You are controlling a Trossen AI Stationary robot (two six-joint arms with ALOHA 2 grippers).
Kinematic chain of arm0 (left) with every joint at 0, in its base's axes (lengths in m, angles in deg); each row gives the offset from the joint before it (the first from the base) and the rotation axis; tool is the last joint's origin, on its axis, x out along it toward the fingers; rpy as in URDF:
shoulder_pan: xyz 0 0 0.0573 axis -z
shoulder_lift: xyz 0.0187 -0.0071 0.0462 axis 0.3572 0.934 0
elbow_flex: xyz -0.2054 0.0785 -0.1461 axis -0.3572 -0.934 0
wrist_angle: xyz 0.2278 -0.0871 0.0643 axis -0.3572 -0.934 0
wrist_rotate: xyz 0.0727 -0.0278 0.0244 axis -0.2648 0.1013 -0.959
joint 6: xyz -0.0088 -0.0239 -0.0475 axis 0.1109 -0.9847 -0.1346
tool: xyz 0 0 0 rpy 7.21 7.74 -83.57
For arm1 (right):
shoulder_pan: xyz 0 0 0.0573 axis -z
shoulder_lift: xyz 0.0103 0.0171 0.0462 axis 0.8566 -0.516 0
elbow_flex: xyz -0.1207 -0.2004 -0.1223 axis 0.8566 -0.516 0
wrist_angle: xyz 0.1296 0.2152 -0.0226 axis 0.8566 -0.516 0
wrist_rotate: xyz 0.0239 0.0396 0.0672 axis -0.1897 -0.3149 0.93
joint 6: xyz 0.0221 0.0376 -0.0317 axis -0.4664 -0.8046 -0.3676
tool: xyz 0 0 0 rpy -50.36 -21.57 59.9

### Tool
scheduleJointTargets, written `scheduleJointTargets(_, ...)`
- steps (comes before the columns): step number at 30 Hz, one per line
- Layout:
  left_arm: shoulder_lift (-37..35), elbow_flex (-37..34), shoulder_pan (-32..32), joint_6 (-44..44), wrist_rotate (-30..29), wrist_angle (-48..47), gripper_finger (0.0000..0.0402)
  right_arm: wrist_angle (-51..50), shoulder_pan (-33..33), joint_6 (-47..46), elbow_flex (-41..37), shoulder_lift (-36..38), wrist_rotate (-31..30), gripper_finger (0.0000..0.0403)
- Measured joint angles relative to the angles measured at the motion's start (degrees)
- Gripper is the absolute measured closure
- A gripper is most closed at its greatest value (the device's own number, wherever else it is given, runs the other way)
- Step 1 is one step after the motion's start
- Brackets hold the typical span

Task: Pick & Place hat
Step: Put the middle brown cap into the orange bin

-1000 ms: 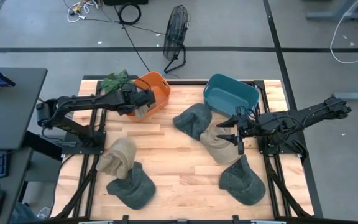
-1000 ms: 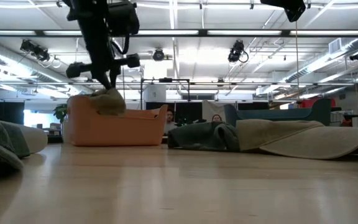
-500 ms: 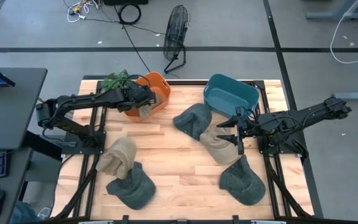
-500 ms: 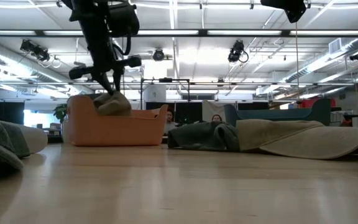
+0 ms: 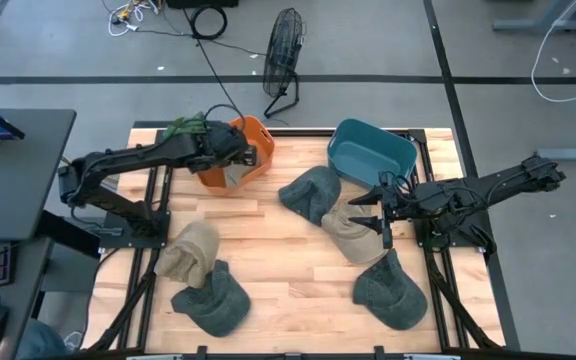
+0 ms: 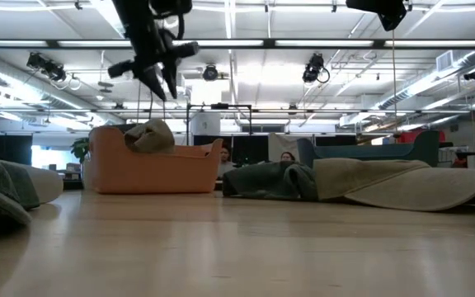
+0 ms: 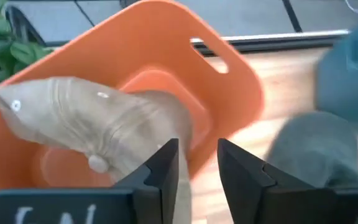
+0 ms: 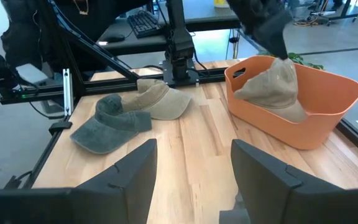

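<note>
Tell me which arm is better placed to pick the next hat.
The right, probably. Its open hand hovers over the tan fabric cap beside the teal plastic bin, while the left hand is above the orange plastic bin, having just released a tan cap there.

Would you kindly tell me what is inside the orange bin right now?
One tan hat lies in the orange bin, draped over its rim. The hat covers part of the bin floor, so anything beneath stays unseen.
</note>
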Motion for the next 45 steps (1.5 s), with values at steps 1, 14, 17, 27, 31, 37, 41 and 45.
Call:
scheduleJointTargets(1, 0.0, 1.2, 0.5, 0.5, 0.0, -2.1, 0.0298, 0.0, 0.0, 0.0, 0.0, 0.0, 0.0, 0.0193)
scheduleJointTargets(14, 3.0, 0.6, 7.0, 0.2, 9.2, -5.0, 0.0396, -0.2, 0.0, 1.6, 0.0, 0.0, 0.0, 0.0193)
scheduleJointTargets(17, 5.1, -0.7, 7.2, -0.8, 11.2, -4.9, 0.0399, -0.3, 0.0, 1.6, 0.0, 0.0, 0.0, 0.0193)
scheduleJointTargets(27, 9.9, -0.8, 3.8, -3.7, 11.2, -9.1, 0.04, -0.4, 0.0, 1.3, 0.0, 0.0, 0.0, 0.0193)
scheduleJointTargets(31, 9.9, -0.8, 2.2, -4.7, 9.7, -13.0, 0.04, -0.4, 0.0, 0.7, 0.0, 0.0, 0.0, 0.0193)
scheduleJointTargets(37, 9.9, -0.8, -0.1, -4.9, 8.3, -17.4, 0.0399, -0.5, 0.0, -0.2, 0.0, 0.0, 0.0, 0.0193)
scheduleJointTargets(41, 9.9, -0.8, -1.4, -4.9, 8.3, -17.3, 0.0399, -1.0, 0.0, -0.2, 0.0, 0.0, 0.0, 0.0193)
scheduleJointTargets(45, 9.9, -0.8, -1.9, -3.2, 8.8, -17.3, 0.0399, -1.4, 0.0, -0.2, 0.0, 0.0, 0.0, 0.0193)
